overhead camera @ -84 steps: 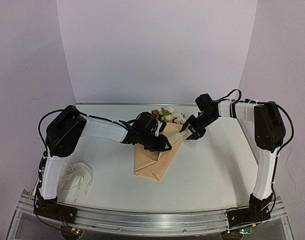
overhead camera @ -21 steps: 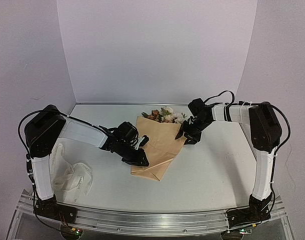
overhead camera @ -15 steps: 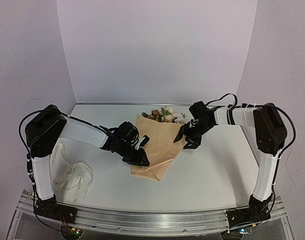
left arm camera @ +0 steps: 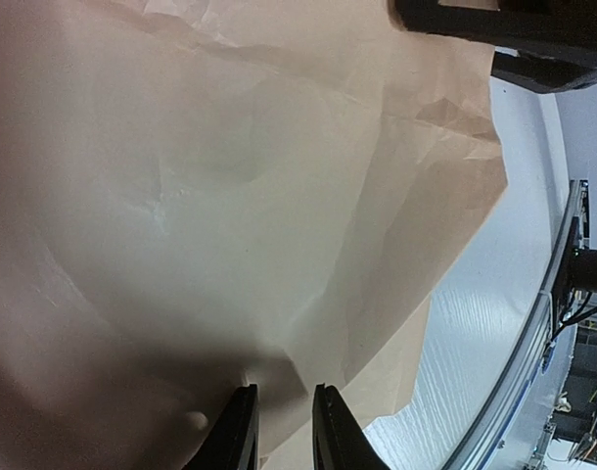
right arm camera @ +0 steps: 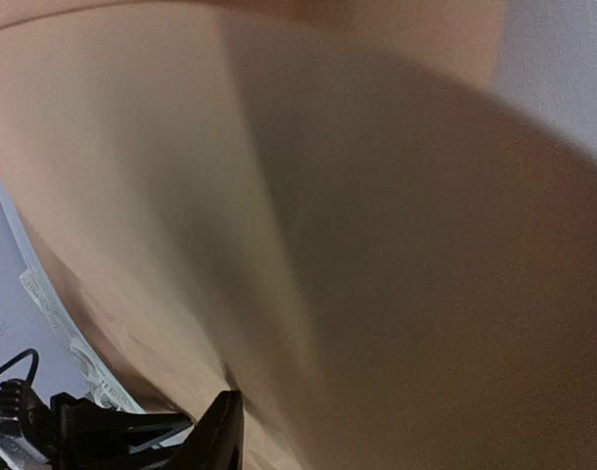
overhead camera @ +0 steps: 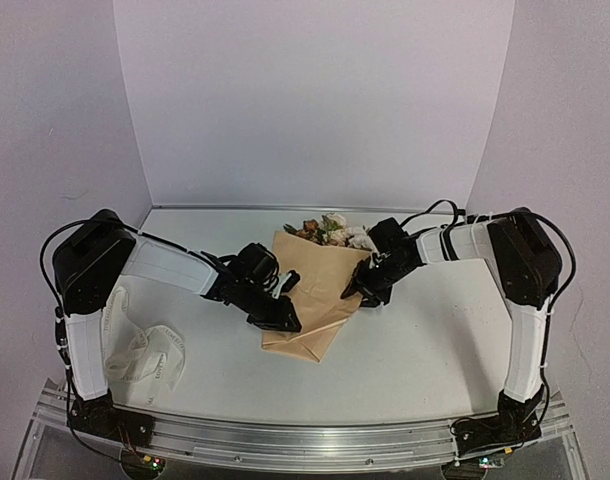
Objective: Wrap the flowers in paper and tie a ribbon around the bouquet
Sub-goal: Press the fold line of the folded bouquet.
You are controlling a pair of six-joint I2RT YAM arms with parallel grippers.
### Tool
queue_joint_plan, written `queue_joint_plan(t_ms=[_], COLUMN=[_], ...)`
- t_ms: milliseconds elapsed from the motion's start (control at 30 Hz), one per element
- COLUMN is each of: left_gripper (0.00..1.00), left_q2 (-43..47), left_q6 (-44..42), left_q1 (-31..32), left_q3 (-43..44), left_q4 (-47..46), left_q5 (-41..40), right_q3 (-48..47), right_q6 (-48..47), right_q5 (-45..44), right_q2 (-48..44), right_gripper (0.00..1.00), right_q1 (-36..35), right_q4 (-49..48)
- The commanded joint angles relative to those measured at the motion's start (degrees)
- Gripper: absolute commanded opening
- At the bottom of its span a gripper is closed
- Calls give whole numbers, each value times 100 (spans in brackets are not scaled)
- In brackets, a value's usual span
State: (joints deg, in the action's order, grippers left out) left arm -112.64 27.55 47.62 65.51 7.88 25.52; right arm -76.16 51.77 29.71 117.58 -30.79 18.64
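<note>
The bouquet lies mid-table as a cone of tan paper (overhead camera: 320, 285), with the flowers (overhead camera: 332, 232) showing at its far, wide end. My left gripper (overhead camera: 288, 318) sits at the cone's lower left edge. In the left wrist view its jaws (left arm camera: 284, 390) stand narrowly apart with a fold of the paper (left arm camera: 230, 176) between them. My right gripper (overhead camera: 356, 292) is at the cone's right edge. The right wrist view is filled by paper (right arm camera: 377, 245), with only one finger (right arm camera: 220, 431) showing. The cream-white ribbon (overhead camera: 150, 352) lies heaped at the near left, away from both grippers.
The white table (overhead camera: 425, 350) is walled at the back and on both sides. A metal rail (overhead camera: 305, 440) runs along the near edge beside the arm bases. The right arm's black gripper (left arm camera: 514, 39) shows at the top of the left wrist view.
My left arm has drawn back from over the cone to its lower left edge, uncovering the left flap. My right gripper has slid down and left onto the paper's right edge.
</note>
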Motion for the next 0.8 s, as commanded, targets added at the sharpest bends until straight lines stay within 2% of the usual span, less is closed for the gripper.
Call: queue_joint_plan(t_ms=[0,133,167,433,767], left_gripper=[22,22,22,23,23], left_q2=[13,52,71,119,-60], left_q6=[98,121,119,163,247], left_q1=[-15,-12,-16,-78,-137], left_q3=[278,405,435,521,570], left_q4=[-181,-108,-80,43,60], left_q5=[79,105,99,131,239], right_q3=[-267,-575,-676,-1349,-1916], right_q6=[-84,-574,-740,-2272,-2776], right_q5=[-77,-85,-71,240,435], right_q2=[164,160,140,57,499], right_gripper=[25,3,1,0,0], right_q1=[-7,19,39,307,535], right_q4=[-81,504,731,2155,2681])
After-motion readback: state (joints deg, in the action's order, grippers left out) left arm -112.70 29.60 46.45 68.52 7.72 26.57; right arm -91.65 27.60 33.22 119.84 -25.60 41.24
